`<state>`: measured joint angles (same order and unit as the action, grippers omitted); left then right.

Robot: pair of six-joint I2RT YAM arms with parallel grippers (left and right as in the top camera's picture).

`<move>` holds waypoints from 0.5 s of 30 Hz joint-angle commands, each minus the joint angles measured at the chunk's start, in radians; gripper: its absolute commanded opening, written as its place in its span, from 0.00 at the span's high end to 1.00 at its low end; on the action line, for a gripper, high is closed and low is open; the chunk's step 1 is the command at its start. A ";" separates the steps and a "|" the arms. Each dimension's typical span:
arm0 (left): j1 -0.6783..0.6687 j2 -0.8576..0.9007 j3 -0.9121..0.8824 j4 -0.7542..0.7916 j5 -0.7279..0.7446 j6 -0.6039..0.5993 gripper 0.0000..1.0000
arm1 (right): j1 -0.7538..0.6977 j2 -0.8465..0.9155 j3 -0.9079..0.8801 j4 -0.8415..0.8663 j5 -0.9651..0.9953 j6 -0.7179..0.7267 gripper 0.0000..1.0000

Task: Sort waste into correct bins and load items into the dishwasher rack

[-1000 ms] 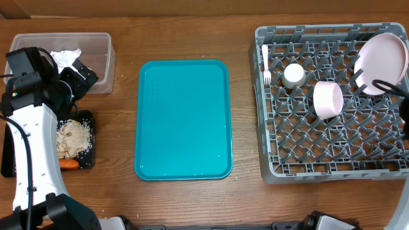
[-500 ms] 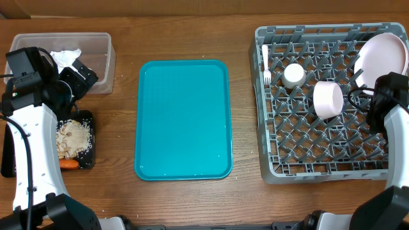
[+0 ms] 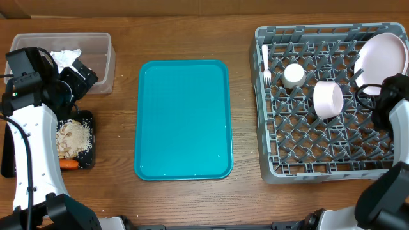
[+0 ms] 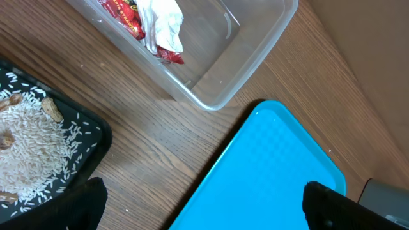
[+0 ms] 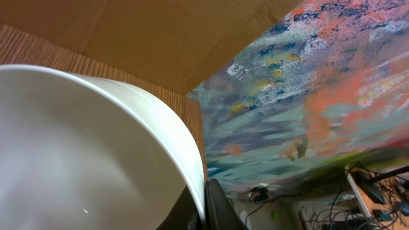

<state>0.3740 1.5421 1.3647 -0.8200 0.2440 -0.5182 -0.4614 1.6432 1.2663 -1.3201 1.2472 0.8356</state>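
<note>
My right gripper (image 5: 206,206) is shut on the rim of a white dish, and another white plate leans tilted in the far right corner of the grey dishwasher rack (image 3: 276,167). Overhead, the right gripper (image 3: 378,88) sits at the lower edge of the plate (image 3: 383,51). A white bowl (image 3: 328,99) on its side, a small cup (image 3: 293,75) and a fork (image 3: 265,64) are in the rack. My left gripper (image 3: 80,76) hangs open and empty beside the clear tub (image 3: 105,61), which holds a napkin (image 3: 66,57) and a red wrapper (image 4: 128,14). The black tray (image 3: 91,121) holds beige scraps (image 3: 71,137) and a carrot (image 3: 69,164).
The flat teal serving tray (image 3: 183,119) lies bare in the middle of the wooden table. In the left wrist view the left gripper (image 4: 204,211) spans the tray's corner (image 4: 275,166) and bare wood. The left arm covers part of the black tray.
The right arm has come in from the right edge to the plate's lower rim. Left arm, tub and trays have not moved.
</note>
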 commanded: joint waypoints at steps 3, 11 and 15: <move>0.005 0.005 0.006 0.001 0.008 -0.005 0.00 | 0.001 0.068 -0.004 0.010 0.031 -0.002 0.96; 0.005 0.005 0.006 0.001 0.008 -0.005 0.00 | 0.004 0.108 -0.004 0.009 0.039 -0.003 0.96; 0.005 0.005 0.006 0.001 0.008 -0.005 0.00 | 0.024 0.108 -0.004 0.032 0.038 -0.050 0.96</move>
<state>0.3740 1.5421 1.3647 -0.8200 0.2440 -0.5182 -0.4561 1.7523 1.2663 -1.3064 1.2503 0.8265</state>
